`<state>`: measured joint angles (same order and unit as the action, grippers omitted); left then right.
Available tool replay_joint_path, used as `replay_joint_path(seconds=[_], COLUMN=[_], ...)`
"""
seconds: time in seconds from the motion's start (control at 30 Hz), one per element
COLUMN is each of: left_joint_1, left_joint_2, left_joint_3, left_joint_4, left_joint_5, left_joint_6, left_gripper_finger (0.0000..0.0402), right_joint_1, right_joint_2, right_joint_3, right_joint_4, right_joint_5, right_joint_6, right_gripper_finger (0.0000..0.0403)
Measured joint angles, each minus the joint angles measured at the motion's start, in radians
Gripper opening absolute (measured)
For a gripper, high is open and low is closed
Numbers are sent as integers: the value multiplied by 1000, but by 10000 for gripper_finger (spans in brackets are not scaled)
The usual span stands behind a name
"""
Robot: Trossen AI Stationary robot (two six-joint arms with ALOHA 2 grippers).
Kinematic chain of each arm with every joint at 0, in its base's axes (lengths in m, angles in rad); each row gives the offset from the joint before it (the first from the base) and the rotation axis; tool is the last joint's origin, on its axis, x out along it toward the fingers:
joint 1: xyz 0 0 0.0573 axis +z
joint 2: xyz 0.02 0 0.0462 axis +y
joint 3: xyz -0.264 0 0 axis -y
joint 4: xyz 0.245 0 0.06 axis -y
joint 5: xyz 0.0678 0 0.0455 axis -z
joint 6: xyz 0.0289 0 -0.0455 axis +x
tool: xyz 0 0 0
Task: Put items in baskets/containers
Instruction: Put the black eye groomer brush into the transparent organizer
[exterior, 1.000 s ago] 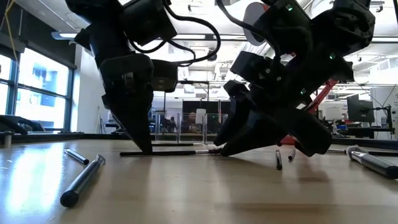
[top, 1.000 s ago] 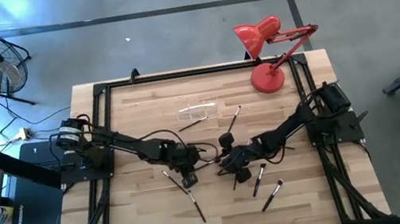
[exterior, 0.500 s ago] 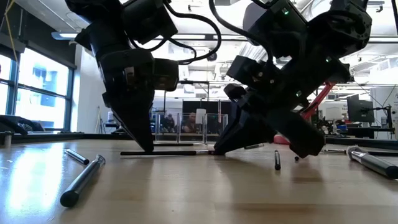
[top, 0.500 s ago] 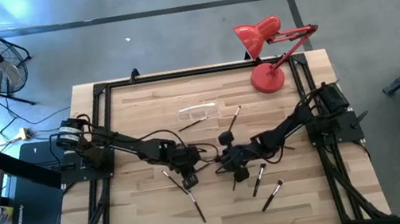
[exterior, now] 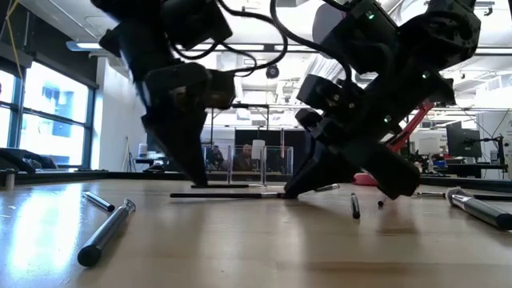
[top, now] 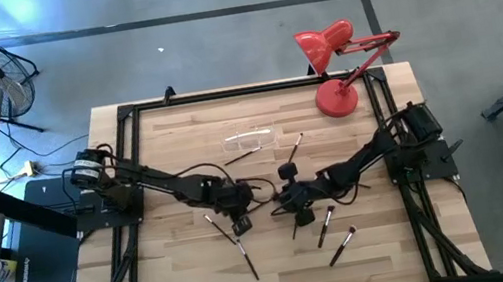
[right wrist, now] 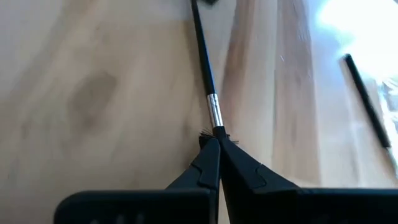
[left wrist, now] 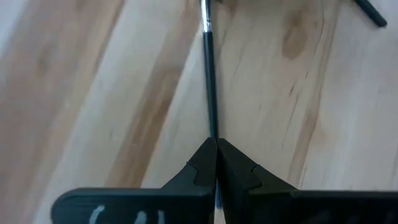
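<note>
A thin dark-handled brush (exterior: 228,194) with a silvery ferrule (right wrist: 213,115) lies level at the table's middle, between my two grippers. My left gripper (left wrist: 216,144) is shut just above its handle end, and my right gripper (right wrist: 217,140) is shut on its bristle end. In the high view the two grippers face each other, left (top: 245,207) and right (top: 279,200). The clear holder (top: 250,141) stands toward the far edge, apart from both. Several more brushes lie loose on the wood, among them one (top: 246,258) near the front and one (top: 342,245) to the right. My left gripper's two shut fingers are over the brush's dark handle (left wrist: 211,124), near the handle's free end. The fingers slant down from the table's left and end above the brush. The brush lies level at the table top. I cannot tell whether it is lifted. My right gripper pinches the brush's bristle tip (right wrist: 214,132), just beyond the ferrule, between its two fingertips. The fingers slant down from the table's right, in line with the brush. A few bristles splay out beside the fingertips.
A red desk lamp (top: 331,68) stands at the far right corner. Loose brushes lie near the front left (exterior: 108,232) and the right (exterior: 480,210), and one (exterior: 355,206) lies just beside my right gripper. A black frame (top: 126,115) edges the table.
My right gripper has shut on the brush's bristle end and rolled slightly. The brush has slid a little toward the table's right, staying level. My left gripper has tipped slightly and risen off the handle while staying shut.
</note>
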<state>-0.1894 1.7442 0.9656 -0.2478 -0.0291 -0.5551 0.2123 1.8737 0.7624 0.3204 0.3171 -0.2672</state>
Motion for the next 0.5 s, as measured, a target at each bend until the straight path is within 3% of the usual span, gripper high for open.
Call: replay_joint_path(seconds=[0.23, 0.5], left_joint_1=[0, 0], left_joint_2=[-1, -2], left_joint_3=[98, 134], left_joint_4=[-126, -162], left_joint_5=[-71, -55], left_joint_6=[36, 9], left_gripper_finger=[16, 103], right_joint_1=[-2, 14], right_joint_2=[-19, -74], right_joint_3=[0, -1], right_joint_4=[-40, -77], right_joint_5=[13, 52], right_joint_6=[2, 42], right_gripper_finger=[1, 0])
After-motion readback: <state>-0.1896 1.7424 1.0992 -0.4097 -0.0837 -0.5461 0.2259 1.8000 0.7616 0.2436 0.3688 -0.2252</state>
